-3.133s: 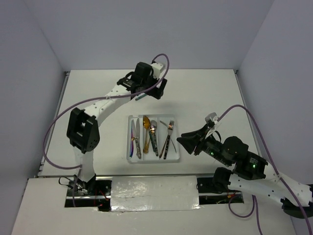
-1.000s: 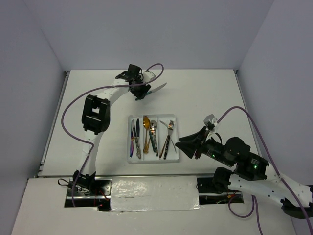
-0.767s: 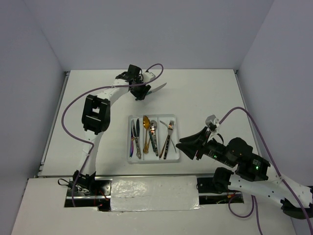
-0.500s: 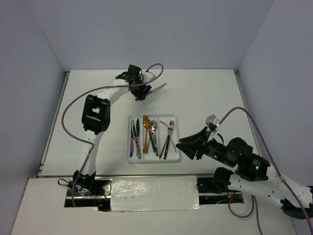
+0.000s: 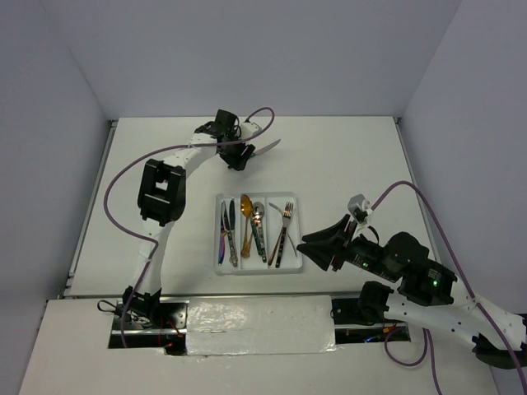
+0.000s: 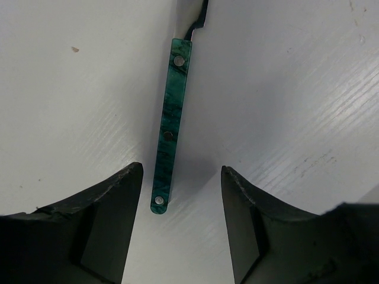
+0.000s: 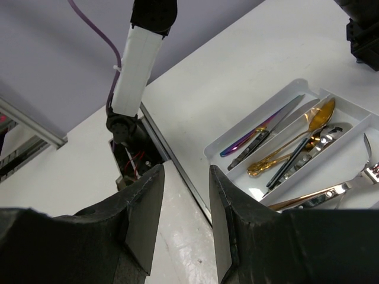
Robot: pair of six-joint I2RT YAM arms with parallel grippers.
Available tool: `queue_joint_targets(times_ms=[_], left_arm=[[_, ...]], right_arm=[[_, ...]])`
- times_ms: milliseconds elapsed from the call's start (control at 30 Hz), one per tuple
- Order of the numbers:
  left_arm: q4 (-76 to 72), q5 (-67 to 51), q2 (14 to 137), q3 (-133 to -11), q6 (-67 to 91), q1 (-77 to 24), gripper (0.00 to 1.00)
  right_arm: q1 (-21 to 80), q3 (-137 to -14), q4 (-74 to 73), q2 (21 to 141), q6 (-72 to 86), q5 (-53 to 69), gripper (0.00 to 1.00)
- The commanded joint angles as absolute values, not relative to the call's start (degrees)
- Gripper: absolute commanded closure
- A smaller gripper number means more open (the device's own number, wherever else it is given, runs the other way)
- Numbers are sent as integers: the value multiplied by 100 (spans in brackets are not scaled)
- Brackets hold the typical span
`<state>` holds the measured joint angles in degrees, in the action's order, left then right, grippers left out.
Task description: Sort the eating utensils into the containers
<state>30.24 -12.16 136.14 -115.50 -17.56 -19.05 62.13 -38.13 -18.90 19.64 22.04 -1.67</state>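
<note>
A knife with a teal handle (image 6: 170,121) and a silver blade (image 5: 265,149) lies flat on the far part of the table. My left gripper (image 6: 182,173) is open around the handle's end, with a gap on both sides. The white tray (image 5: 258,270) at the table's middle has three containers: knives (image 5: 227,234) on the left, spoons (image 5: 251,222) in the middle, forks (image 5: 283,230) on the right. My right gripper (image 7: 185,174) hovers open and holds nothing, just right of the tray (image 7: 237,139). It sees a purple knife (image 7: 249,139) and a gold spoon (image 7: 296,142).
A white taped strip (image 5: 259,325) runs along the near edge between the arm bases. The left arm's base with red wires (image 7: 127,148) shows in the right wrist view. Grey walls enclose the table on three sides.
Three seconds ago the left gripper hung over the far table with a teal handle sticking out below it. Now the knife lies on the table and the jaws have narrowed. The right arm shifted slightly.
</note>
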Motion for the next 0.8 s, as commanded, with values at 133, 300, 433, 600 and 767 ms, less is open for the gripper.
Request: queue_joint_targets(times_ms=[133, 300, 433, 600, 767], left_arm=[[3138, -1292, 13843, -11751, -1705, -1898, 33], [3050, -1301, 13878, -11690, -1697, -1881, 34], [3006, -1476, 13887, -11575, -1661, -1881, 44], [2980, -1503, 13843, -11558, -1512, -1881, 67], [2873, -1468, 13763, -11583, -1249, -1881, 89]], right_arm=[[6267, -3788, -1644, 1749, 2259, -26, 57], [6258, -3797, -1661, 1775, 2241, -35, 56], [6249, -3806, -1652, 1767, 2268, -26, 57], [6258, -3779, -1635, 1661, 2268, 130, 56], [6258, -3788, -1652, 1556, 2285, 211, 56]])
